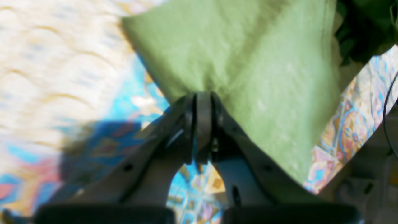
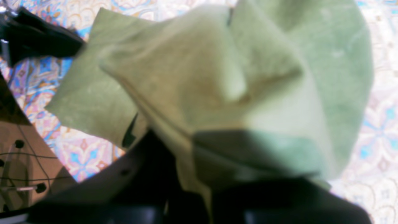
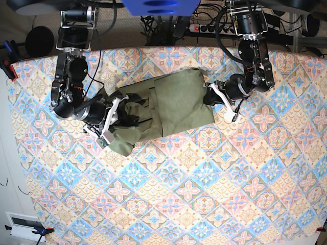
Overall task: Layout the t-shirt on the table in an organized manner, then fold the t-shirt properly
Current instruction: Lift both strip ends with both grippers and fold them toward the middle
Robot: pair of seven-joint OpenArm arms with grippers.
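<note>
The olive-green t-shirt [image 3: 171, 104] lies bunched across the far middle of the table [image 3: 204, 194], smoother on its right half and crumpled on its left. My left gripper [image 3: 208, 95] is at the shirt's right edge. In the left wrist view that left gripper [image 1: 203, 98] is shut on the hem of the t-shirt [image 1: 248, 62]. My right gripper [image 3: 113, 113] sits in the crumpled left end. In the right wrist view the t-shirt [image 2: 217, 77] drapes over it and hides its fingertips, with cloth running down between the dark fingers.
Both arm bases stand at the table's far edge, with a power strip [image 3: 209, 28] and cables behind them. A clamp [image 3: 9, 66] sits on the left edge. The table's edge and floor [image 2: 21, 161] show in the right wrist view.
</note>
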